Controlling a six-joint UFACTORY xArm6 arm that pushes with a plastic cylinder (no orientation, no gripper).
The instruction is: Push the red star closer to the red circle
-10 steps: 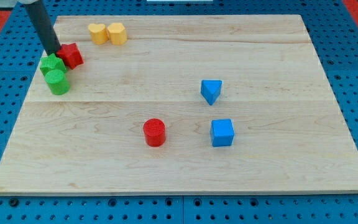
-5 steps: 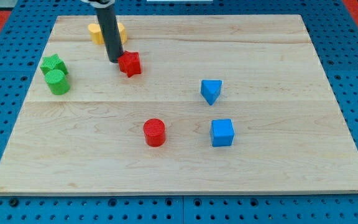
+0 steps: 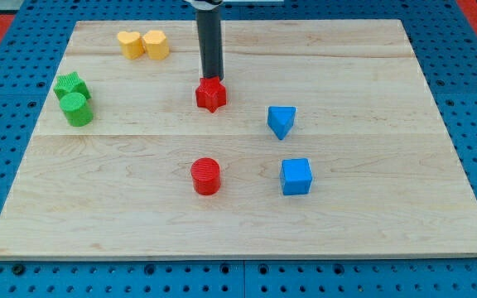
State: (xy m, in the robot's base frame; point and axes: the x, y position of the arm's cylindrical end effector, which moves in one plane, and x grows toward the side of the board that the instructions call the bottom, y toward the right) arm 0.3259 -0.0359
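Observation:
The red star [image 3: 211, 95] lies near the middle of the wooden board [image 3: 371, 207], a little above centre. The red circle [image 3: 206, 176] stands below it, toward the view's bottom, about a hundred pixels away. My tip [image 3: 213, 80] touches the red star's upper edge, on the side away from the red circle. The dark rod rises from there out of the view's top.
A blue triangle [image 3: 281, 122] lies right of the red star and a blue cube [image 3: 296, 176] right of the red circle. Two yellow blocks [image 3: 143, 44] sit at the top left. A green star [image 3: 70, 85] and a green circle [image 3: 77, 109] sit at the left edge.
My tip has pushed the red star from beside the green blocks rightward and downward across the board, to above the red circle. The other blocks have not moved.

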